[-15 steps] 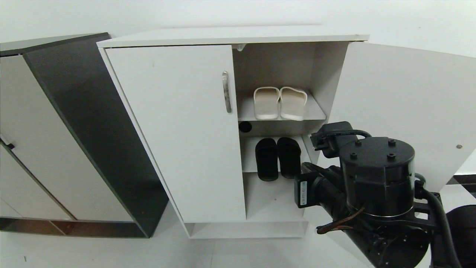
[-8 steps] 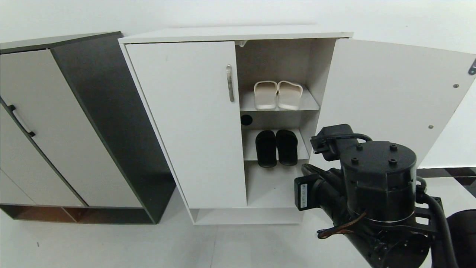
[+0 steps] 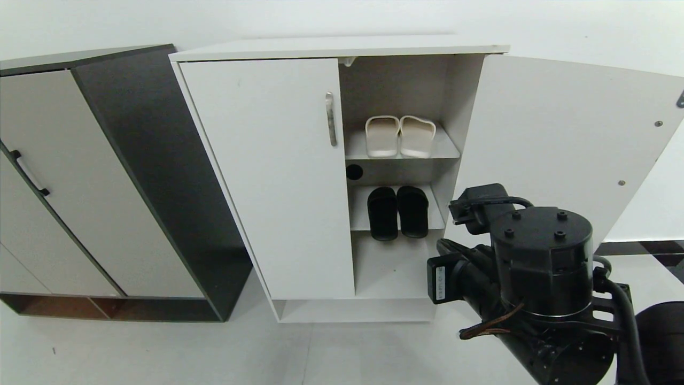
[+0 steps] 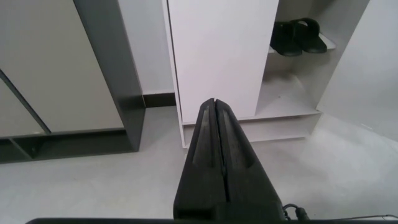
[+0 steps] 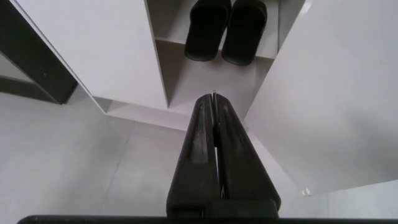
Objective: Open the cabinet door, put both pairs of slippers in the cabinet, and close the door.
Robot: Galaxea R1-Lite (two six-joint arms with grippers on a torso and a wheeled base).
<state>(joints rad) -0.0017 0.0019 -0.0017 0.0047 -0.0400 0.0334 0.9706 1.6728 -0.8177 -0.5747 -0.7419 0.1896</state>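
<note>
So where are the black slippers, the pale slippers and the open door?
black slippers [image 3: 383, 211], head view, on the strap of the left one.
pale slippers [image 3: 382, 135], head view, on the strap of the left one.
open door [image 3: 556, 139], head view, on the middle of its inner face.

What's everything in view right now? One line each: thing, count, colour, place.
white two-door cabinet: 1, white, centre, against the wall
shut left door: 1, white, cabinet's left half
metal bar handle: 1, silver, upright on the shut door's inner edge
open right door: 1, white, swung out to the right
cream slide slippers: 1 pair, cream, upper shelf, side by side
black slide slippers: 1 pair, black, middle shelf, side by side
grey-and-black cabinet: 1, dark side and light doors, left of the white cabinet
floor: light grey, in front of both cabinets
left gripper: 1, black, shut, pointing at the white cabinet's base
right gripper: 1, black, shut, before the open compartment
</note>
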